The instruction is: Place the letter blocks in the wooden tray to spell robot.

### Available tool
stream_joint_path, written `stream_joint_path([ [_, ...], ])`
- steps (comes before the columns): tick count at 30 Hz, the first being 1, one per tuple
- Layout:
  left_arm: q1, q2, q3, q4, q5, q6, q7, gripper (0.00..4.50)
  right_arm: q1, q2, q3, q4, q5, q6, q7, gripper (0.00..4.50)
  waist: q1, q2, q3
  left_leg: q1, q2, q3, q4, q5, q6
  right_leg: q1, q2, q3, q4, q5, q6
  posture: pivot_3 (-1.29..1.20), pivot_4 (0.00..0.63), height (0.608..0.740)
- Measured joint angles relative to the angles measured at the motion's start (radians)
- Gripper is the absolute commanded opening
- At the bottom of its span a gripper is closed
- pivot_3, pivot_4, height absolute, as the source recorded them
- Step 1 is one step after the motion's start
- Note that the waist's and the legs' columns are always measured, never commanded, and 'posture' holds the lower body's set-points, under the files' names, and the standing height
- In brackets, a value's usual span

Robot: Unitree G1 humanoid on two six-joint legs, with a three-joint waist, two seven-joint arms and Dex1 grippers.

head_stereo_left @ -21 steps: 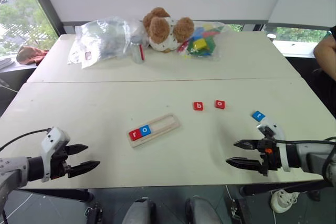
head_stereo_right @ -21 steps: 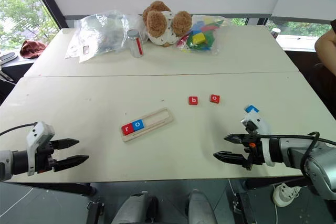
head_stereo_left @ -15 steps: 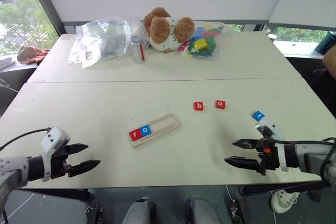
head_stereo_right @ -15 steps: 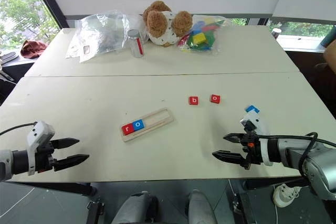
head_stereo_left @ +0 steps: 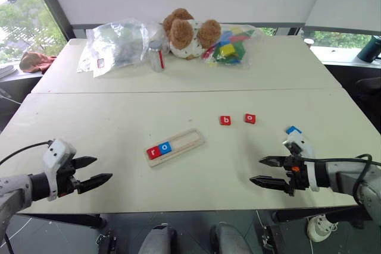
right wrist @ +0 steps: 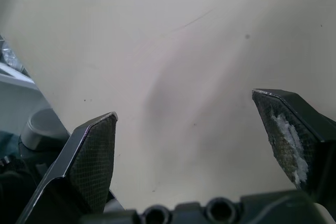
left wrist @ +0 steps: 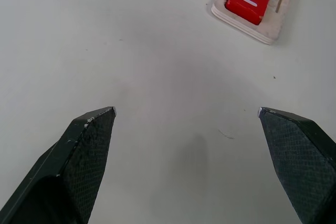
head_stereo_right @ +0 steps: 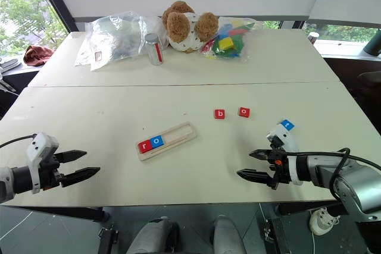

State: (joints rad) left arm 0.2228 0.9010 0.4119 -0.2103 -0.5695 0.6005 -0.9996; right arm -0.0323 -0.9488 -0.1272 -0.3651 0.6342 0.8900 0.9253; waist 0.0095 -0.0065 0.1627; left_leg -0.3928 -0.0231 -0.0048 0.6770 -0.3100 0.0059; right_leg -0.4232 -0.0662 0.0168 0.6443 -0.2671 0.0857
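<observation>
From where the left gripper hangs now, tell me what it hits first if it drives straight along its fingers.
Most likely bare table: the left gripper, jaws open, points down at it. The wooden tray, holding the red r block, lies farther along and off to one side.

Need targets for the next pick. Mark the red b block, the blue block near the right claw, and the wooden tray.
red b block point(head_stereo_left: 224, 120): left eye view, top face.
blue block point(head_stereo_right: 287, 125): right eye view, top face.
wooden tray point(head_stereo_left: 188, 141): left eye view, bare slot right of the o tile.
</observation>
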Motion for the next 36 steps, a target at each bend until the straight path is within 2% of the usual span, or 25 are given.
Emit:
stream_joint_path([
  [9,-0.139,0.015,-0.021,0.028,0.035,-0.071,-0.014,4.5,-0.08,0.007,0.009,0.052,-0.026,-0.01,0.005,4.45,0.001,0.0,0.0,0.0,0.0,0.0,0.0,0.0,0.0,0.0,0.0,0.0,0.0,0.0,0.0,0.0,0.15,0.74],
  [13,-0.27,0.011,-0.151,-0.055,0.059,-0.107,-0.03,4.5,-0.177,0.03,0.048,-0.018,0.018,0.05,0.002,4.45,0.0,0.0,0.0,0.0,0.0,0.0,0.0,0.0,0.0,0.0,0.0,0.0,0.0,0.002,0.003,0.0,0.15,0.74],
  [19,-0.397,-0.136,-0.361,0.027,0.198,-0.278,0.002,4.5,-0.232,0.145,0.177,-0.099,0.018,0.094,-0.086,4.45,-0.003,0.0,0.0,-0.001,0.0,0.0,0.0,0.0,0.0,-0.002,0.001,0.0,0.001,0.002,0.004,0.0,0.15,0.74],
  [26,-0.404,-0.174,-0.441,0.125,0.295,-0.394,-0.006,4.5,-0.197,0.169,0.206,-0.176,0.021,0.124,-0.149,4.45,0.0,0.0,0.0,-0.004,0.0,0.0,0.003,0.0,0.0,-0.003,0.001,0.0,0.001,0.002,0.004,0.0,0.15,0.74],
  [36,-0.388,-0.2,-0.495,0.198,0.344,-0.462,-0.041,4.5,-0.18,0.172,0.195,-0.178,0.017,0.125,-0.162,4.45,0.001,0.0,0.0,-0.004,0.0,0.0,0.003,0.0,0.0,-0.003,0.001,-0.001,0.001,0.002,0.004,0.0,0.15,0.74],
])
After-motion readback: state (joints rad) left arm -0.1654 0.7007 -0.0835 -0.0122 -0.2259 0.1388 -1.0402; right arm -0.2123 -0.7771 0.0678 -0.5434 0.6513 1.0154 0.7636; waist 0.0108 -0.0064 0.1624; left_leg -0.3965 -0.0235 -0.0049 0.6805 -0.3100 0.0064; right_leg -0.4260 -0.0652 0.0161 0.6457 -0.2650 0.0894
